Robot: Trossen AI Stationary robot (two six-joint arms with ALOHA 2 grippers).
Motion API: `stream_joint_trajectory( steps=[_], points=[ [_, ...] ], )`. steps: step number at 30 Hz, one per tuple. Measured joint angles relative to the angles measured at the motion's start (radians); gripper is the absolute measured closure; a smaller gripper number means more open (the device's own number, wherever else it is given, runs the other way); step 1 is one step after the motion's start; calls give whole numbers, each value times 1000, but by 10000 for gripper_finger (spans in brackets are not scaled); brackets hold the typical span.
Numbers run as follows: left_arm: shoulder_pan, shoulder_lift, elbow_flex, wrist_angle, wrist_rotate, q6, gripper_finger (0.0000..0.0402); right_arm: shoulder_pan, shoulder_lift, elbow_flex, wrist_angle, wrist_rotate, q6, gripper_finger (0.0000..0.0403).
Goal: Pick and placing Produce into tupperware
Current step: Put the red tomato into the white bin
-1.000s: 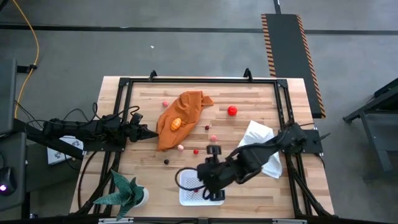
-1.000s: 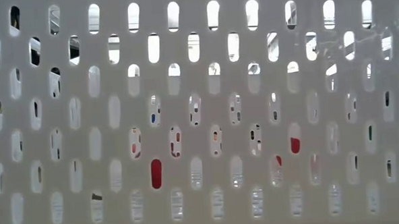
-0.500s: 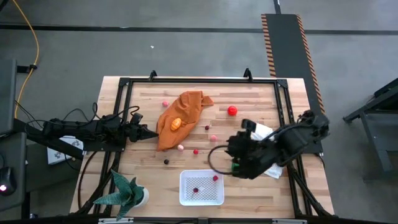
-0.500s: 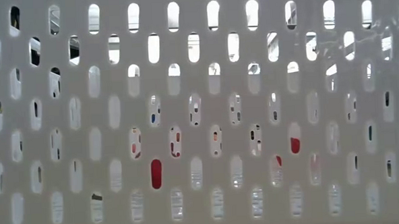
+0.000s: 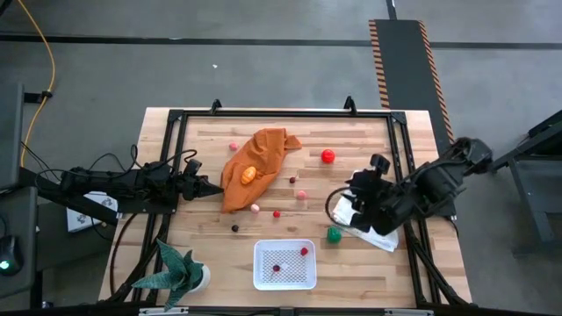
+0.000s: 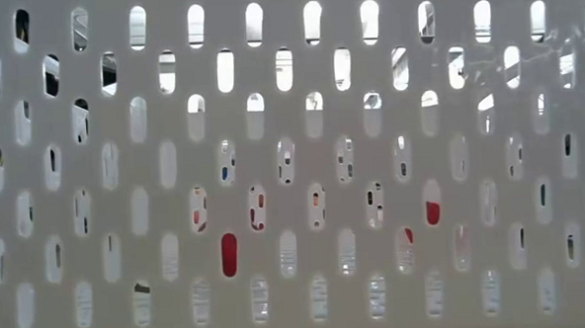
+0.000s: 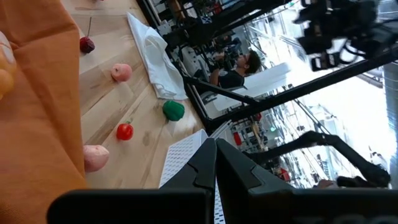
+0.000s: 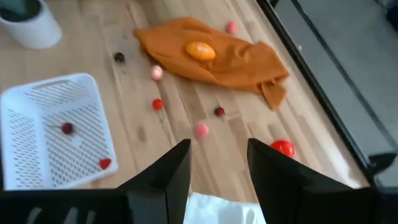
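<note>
Tupperware: the white container [image 5: 284, 264] sat at the near edge of the bench [image 5: 202, 140], with two small red pieces [image 5: 304, 251] already inside; a potted plant [image 5: 180, 272] stood to its left.
Green piece: a small green produce item [image 5: 334, 233] lay on the bare wood just right of the container, beside a white cloth [image 5: 376, 235].
Right gripper: the right gripper [image 5: 344, 209] hovered above that cloth, jaws parted about halfway and holding nothing.
Loose produce: a dark berry [image 5: 234, 227], a pink piece [image 5: 255, 208] and a small red piece [image 5: 276, 213] lay mid-bench; a larger red piece [image 5: 327, 156] lay farther back.
Orange cloth: the orange cloth [image 5: 263, 154] was spread toward the far side with an orange piece [image 5: 248, 174] on top.
Left gripper: the left gripper [image 5: 215, 190] waited at the cloth's left edge, jaws closed and empty.
Advice: the green piece looked the nearest pick; the jaws would do best to descend straight over it, clear of the white cloth, and close gently so it does not roll.
</note>
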Motion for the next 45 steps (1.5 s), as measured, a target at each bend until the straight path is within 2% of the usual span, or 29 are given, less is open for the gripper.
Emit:
stream_joint_trajectory(
  steps=[10,18,23,30,37,45],
  points=[
    [0,0,0,0,0,0,401,-145,-292,-569,372,-195,-2,253],
    [0,0,0,0,0,0,401,-336,-409,-835,499,-335,-19,253],
    [0,0,0,0,0,0,401,-453,-413,-898,590,-380,-72,253],
    [0,0,0,0,0,0,401,-636,-406,-916,683,-404,-227,247],
    [0,0,0,0,0,0,401,-816,-323,-916,717,-506,-301,208],
    [0,0,0,0,0,0,401,-921,-175,-916,782,-519,-288,163]
  ],
)
